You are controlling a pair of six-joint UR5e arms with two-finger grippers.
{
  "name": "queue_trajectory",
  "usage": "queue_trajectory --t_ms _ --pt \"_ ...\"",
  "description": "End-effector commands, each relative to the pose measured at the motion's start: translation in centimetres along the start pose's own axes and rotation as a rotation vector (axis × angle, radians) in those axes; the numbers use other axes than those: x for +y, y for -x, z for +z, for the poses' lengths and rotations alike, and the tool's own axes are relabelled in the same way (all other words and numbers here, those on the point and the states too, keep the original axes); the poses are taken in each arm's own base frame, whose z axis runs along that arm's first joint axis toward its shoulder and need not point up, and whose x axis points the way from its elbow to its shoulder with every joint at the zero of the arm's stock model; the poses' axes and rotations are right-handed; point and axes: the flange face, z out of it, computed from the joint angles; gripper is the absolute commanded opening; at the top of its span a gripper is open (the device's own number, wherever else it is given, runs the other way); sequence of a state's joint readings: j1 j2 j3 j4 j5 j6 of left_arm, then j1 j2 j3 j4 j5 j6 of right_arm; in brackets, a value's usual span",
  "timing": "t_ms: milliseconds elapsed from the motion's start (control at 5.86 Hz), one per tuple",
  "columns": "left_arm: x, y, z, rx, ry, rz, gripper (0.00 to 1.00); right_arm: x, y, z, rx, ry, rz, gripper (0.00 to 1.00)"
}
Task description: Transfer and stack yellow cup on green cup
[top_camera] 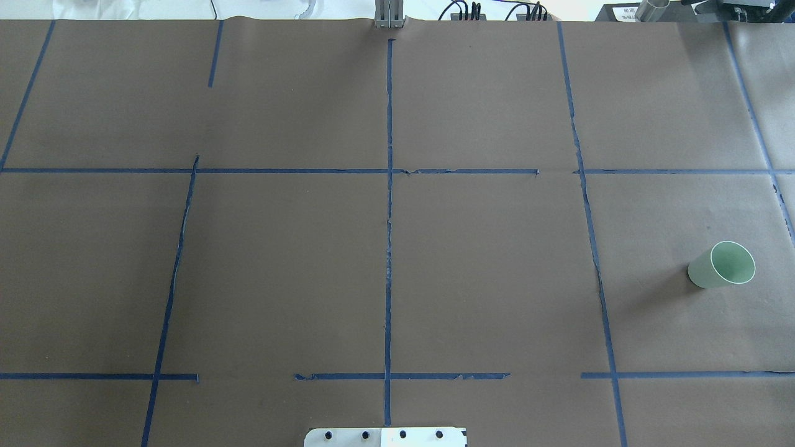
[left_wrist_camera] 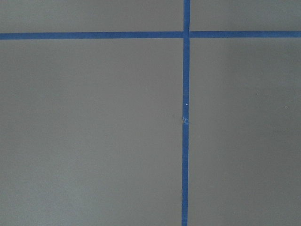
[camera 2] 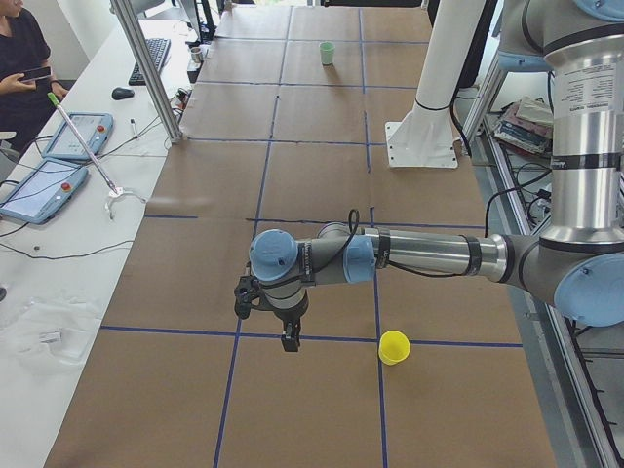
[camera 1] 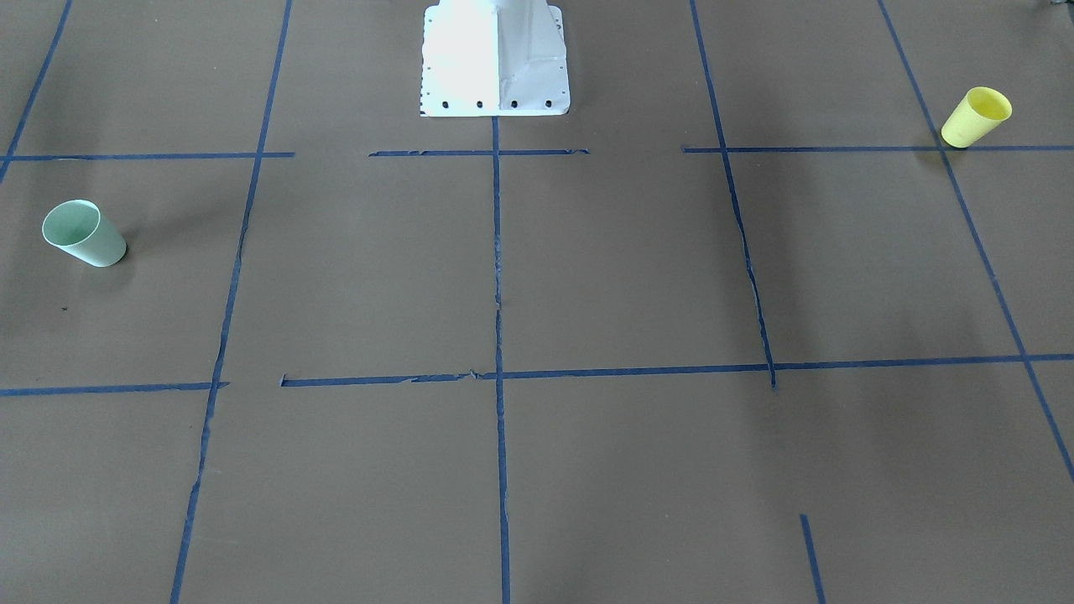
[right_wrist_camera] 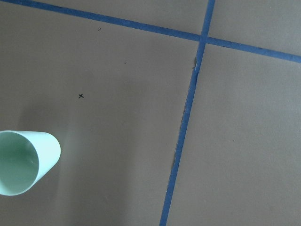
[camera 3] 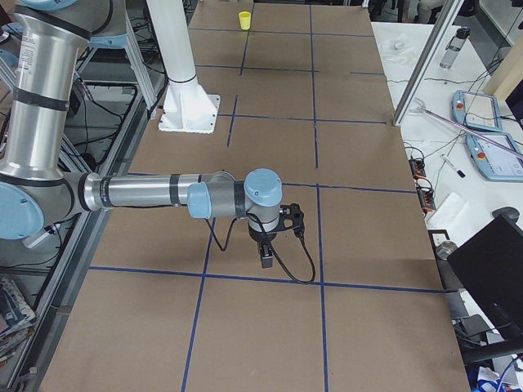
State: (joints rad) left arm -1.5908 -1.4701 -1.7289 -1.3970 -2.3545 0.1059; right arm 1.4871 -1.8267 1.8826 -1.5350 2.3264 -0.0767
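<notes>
Distance between the two cups governs the coming move. The yellow cup (camera 2: 394, 346) stands upright, mouth up, on a blue tape line (camera 2: 458, 343). It is near the left end effector (camera 2: 290, 341), on its robot-base side and lower than the fingers. The left arm is clearly the nearer one. The right end effector (camera 3: 266, 261) is well apart from this cup, toward the other end of the desk (camera 1: 587, 268).

Whether either end effector is open or closed I cannot tell (both show only in the side views). Neither carries a cup, since both cups stand on the desk.

The green cup (right_wrist_camera: 23, 162) also stands upright, mouth up. In the right wrist view it lies below the right end effector and off to one side.

I judge that the left arm must shift toward the robot's base and come down along the yellow cup's vertical axis. It then has to carry the cup almost the whole length of the desk, perhaps giving it over to the right arm. Along that way I see only brown paper, tape lines and the white pedestal (camera 1: 495, 59), which stands on the robot's side of the path.
</notes>
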Motion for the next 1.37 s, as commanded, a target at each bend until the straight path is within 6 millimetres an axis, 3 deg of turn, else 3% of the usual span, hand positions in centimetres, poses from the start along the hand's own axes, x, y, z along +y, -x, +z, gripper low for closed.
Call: queue_trajectory --t_ms 0,1195 --pt "-0.2 0.3 0.8 -0.004 -0.005 0.036 1.0 0.5 -0.2 0.1 0.005 0.004 0.005 1.0" --pt "-0.1 -0.2 0.1 -0.005 -0.027 0.055 1.0 0.6 0.1 -0.1 0.002 -0.001 -0.003 1.0"
